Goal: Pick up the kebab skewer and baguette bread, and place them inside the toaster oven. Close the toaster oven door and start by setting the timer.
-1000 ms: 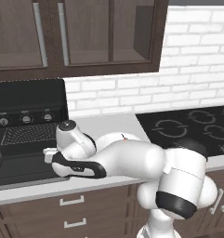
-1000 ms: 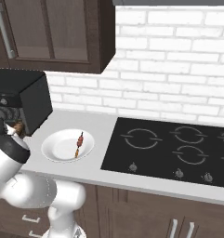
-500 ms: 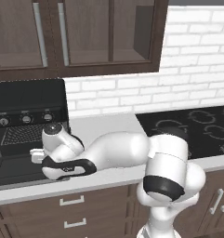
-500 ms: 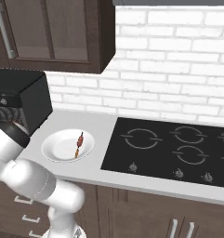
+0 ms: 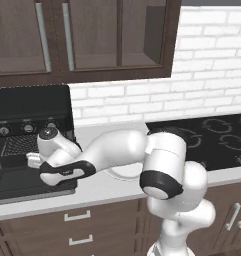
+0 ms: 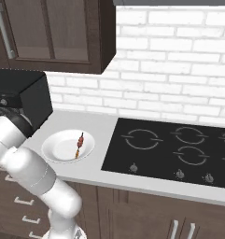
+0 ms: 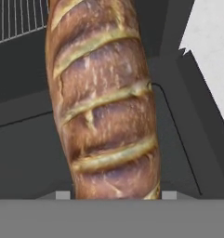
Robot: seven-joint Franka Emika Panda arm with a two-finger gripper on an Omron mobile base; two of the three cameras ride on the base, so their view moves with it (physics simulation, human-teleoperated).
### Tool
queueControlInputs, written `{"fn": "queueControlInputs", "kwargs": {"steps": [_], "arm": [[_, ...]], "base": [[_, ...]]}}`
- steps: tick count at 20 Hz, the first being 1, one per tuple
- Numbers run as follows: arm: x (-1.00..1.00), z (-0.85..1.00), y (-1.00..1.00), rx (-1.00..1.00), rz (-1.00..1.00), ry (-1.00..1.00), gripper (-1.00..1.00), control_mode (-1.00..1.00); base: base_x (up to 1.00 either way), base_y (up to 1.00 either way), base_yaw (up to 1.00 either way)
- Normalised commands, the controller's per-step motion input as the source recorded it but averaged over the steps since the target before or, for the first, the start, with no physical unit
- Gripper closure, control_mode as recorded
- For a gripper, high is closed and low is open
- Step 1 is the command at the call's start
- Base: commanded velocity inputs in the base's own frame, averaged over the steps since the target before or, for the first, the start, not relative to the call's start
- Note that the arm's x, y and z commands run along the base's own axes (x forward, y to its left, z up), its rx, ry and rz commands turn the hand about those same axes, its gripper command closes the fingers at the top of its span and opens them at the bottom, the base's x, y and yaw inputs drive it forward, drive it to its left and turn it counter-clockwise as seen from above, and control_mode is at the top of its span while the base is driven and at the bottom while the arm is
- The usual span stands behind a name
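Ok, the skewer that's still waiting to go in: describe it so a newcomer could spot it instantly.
Find the black cooktop set in the counter. Just to its left sits a white plate, and the kebab skewer lies on it: a thin stick of dark red-brown and orange chunks, the one item on the plate.

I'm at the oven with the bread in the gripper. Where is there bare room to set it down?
The wire rack inside the toaster oven looks bare, and so does the open door. The counter between plate and brick wall is also bare. The plate holds the skewer; the arm crowds the door's right end.
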Motion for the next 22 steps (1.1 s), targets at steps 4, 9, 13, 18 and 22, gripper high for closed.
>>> {"fn": "queueControlInputs", "kwargs": {"steps": [4, 9, 13, 18, 22], "arm": [[0.28, 0.01, 0.20, 0.00, -0.09, 0.00, 1.00, -1.00], [0.38, 0.00, 0.09, 0.00, -0.09, 0.00, 1.00, -1.00], [0.11, 0.00, 0.08, 0.00, -0.04, -0.02, 1.00, -1.00], [0.00, -0.01, 0.00, 0.00, 0.00, -0.05, 1.00, -1.00], [0.01, -0.05, 0.00, 0.00, 0.00, -0.10, 1.00, -1.00]], "base": [[0.00, 0.00, 0.00], [0.00, 0.00, 0.00], [0.00, 0.00, 0.00], [0.00, 0.00, 0.00], [0.00, 0.00, 0.00]]}}
